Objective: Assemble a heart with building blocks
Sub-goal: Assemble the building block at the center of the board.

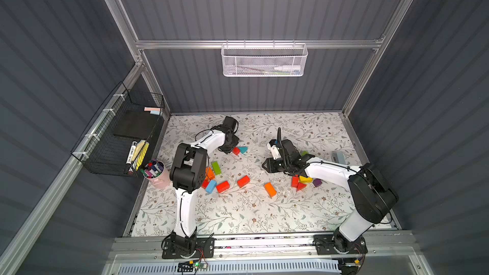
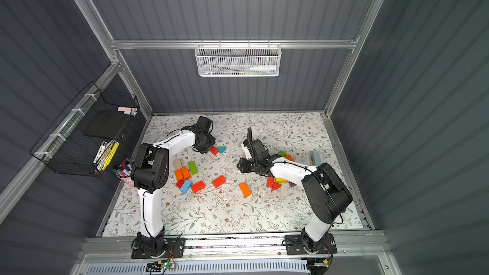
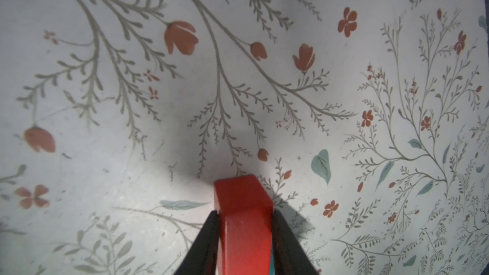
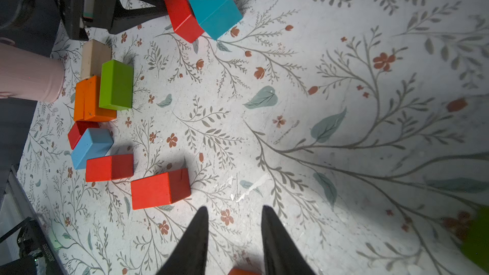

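Workcell from above, in both top views: a left arm and a right arm, white with black joints, reach over a floral-printed table mat. Small painted wooden building blocks lie scattered on it and form no heart yet. A group of orange, green, blue and red bricks lies by the left arm. A single orange brick sits alone mid-table. A red, yellow and purple group lies beside the right arm. Far across the mat, the left gripper meets a red wooden block that touches a teal wooden wedge.

Left wrist view: two black fingers are clamped on opposite sides of the red block, whose end juts past their tips over bare mat. This grip seems meant to steer the block against its teal neighbour, perhaps as the heart's first joint.

Right wrist view: the right gripper has its jaws apart, with only mat between the tips, so it holds nothing. It faces across the table, showing the red block and teal wedge touching along an edge. It likely hangs here to stay clear of the left arm, close to two loose red bricks it could fetch next.
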You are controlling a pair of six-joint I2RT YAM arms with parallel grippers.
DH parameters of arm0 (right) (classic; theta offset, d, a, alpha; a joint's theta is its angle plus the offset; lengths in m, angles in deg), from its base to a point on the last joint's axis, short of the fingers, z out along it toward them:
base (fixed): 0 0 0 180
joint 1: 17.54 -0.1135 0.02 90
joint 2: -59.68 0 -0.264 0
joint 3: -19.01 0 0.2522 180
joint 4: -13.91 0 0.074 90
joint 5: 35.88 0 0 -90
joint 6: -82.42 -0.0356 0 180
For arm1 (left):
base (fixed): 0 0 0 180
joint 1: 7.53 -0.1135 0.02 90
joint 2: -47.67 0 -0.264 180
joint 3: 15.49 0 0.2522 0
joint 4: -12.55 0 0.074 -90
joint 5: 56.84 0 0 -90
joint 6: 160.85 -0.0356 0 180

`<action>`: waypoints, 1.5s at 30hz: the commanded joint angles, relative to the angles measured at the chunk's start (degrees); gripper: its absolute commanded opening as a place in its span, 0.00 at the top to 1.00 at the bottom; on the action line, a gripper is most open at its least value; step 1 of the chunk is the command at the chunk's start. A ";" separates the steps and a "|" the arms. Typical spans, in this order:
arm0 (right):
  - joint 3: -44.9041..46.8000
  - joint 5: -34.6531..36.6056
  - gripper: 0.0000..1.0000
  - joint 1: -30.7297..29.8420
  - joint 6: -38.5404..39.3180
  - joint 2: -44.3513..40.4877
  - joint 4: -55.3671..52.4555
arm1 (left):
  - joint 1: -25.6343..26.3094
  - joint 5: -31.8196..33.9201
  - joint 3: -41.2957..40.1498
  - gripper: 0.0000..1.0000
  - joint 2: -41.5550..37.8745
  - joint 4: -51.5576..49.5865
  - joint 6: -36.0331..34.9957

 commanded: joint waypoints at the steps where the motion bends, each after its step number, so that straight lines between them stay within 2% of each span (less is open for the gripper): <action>1: 0.88 -0.10 0.63 0.15 -0.27 -0.79 -0.36 | -0.03 0.28 0.48 0.63 1.14 -1.20 0.86; 5: 0.93 -0.12 0.63 0.22 -0.22 -0.88 -0.36 | -0.03 0.29 0.46 0.56 1.06 -1.05 0.91; 13: 1.14 -0.89 0.63 0.17 0.79 -1.52 -1.01 | -0.30 0.91 1.11 0.49 -0.29 -1.46 0.77; 21: 2.27 0.57 0.58 -1.19 4.11 -5.47 -6.50 | -0.48 2.63 1.10 0.38 -5.41 -2.13 -3.38; 23: 2.80 2.24 0.57 -2.46 4.88 -6.79 -8.78 | -0.55 1.97 0.76 0.34 -7.16 -1.73 -6.81; 25: 3.62 4.04 0.56 -3.76 5.45 -8.12 -10.73 | -0.55 1.12 0.93 0.22 -8.67 -1.37 -12.12; 27: 4.25 5.42 0.54 -5.18 5.63 -9.26 -12.68 | -0.94 -1.70 1.01 0.16 -10.06 -1.12 -20.45; 28: 4.50 6.07 0.54 -5.74 5.66 -9.58 -13.40 | -1.06 -2.94 1.00 0.09 -10.71 -1.02 -23.72; 31: 4.75 7.83 0.51 -7.84 5.13 -9.88 -15.21 | -1.22 -6.01 0.53 0.03 -14.21 -1.40 -33.98; 37: 2.70 12.89 0.42 -11.20 3.27 -7.42 -20.58 | -1.96 -8.77 -0.27 0.01 -22.92 -4.39 -47.49; 45: -1.01 15.82 0.42 -13.36 0.19 -1.44 -23.80 | -2.14 -9.25 -2.85 0.01 -31.77 -4.92 -57.46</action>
